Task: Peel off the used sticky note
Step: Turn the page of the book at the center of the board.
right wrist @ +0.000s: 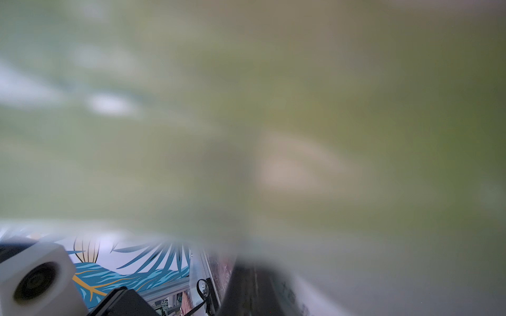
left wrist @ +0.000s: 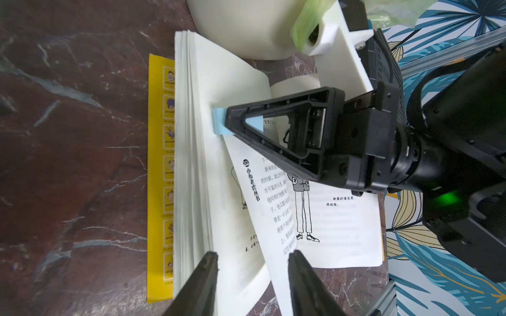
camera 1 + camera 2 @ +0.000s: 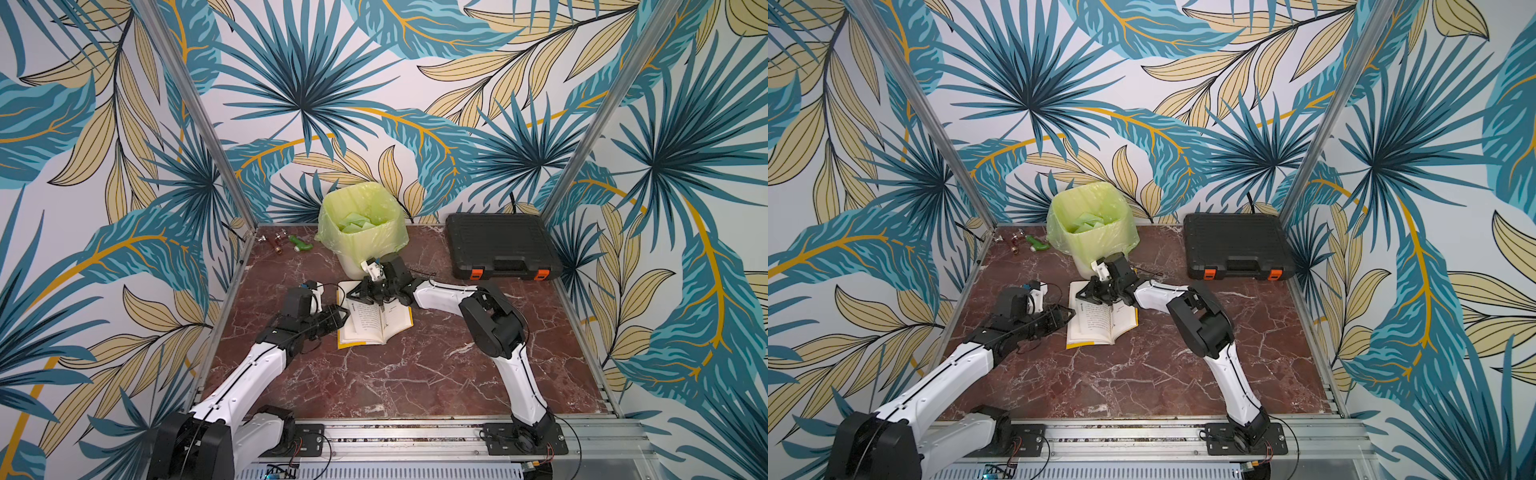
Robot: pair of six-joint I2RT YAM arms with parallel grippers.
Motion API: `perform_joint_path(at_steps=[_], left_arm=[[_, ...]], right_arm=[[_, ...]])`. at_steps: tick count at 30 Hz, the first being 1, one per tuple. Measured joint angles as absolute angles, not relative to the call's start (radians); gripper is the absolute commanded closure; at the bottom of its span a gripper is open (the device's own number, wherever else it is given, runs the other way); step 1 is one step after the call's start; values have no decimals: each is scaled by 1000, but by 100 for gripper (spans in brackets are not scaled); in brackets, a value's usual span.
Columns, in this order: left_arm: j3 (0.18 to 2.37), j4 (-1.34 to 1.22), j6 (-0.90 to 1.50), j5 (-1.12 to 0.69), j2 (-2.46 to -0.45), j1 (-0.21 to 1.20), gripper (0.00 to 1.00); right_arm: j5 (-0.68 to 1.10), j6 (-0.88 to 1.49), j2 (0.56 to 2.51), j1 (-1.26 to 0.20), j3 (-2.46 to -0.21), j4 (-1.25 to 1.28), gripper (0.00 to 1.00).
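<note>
**Right gripper on the blue note, left gripper at the page edge**

We find the book (image 3: pixel 365 324) lying open on the marble table (image 3: pixel 395 374), its yellow cover underneath. It sits just in front of the bin (image 3: pixel 353 257) with the green liner.

In the left wrist view the sticky note (image 2: pixel 219 121), pale blue, lies flat on an open page, toward the end of the book nearest the bin.

The right gripper (image 2: pixel 228 119) lies low across that page with its jaws pressed together and its tip on the note. Part of the note shows past the tip and through the finger's triangular frame. We cannot tell whether any paper is caught between the jaws. In both top views this gripper hides the note.

The left gripper (image 2: pixel 253 257) is at the book's side edge with its jaws spread, and a curled leaf runs between its fingers (image 2: pixel 208 273). We cannot tell whether they touch the paper.

The right wrist view is almost all green blur and shows nothing of the note.

A black case (image 3: pixel 500 245) lies closed at the back right of the table, well apart from the book.
</note>
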State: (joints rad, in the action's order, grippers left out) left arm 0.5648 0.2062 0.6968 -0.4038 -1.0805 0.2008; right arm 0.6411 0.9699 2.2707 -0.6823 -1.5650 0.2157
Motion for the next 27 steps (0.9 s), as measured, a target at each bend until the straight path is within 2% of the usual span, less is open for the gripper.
perform_joint_path(at_steps=[5,9,16,27], left_arm=[[545,180,705,-407,-1118,201,79],[528,147,716,-415,-1164,201,85],[526,69,734,-436,-1244,201,90],[572,99,683,-398,-1402,224,89]], right_arm=[[640,970,2270,-682,-1564,222,100],[640,970,2270,-682,-1564,229,100],[640,970,2270,-682,-1564,233,100],[635,970,2264,-682,-1551,235,100]])
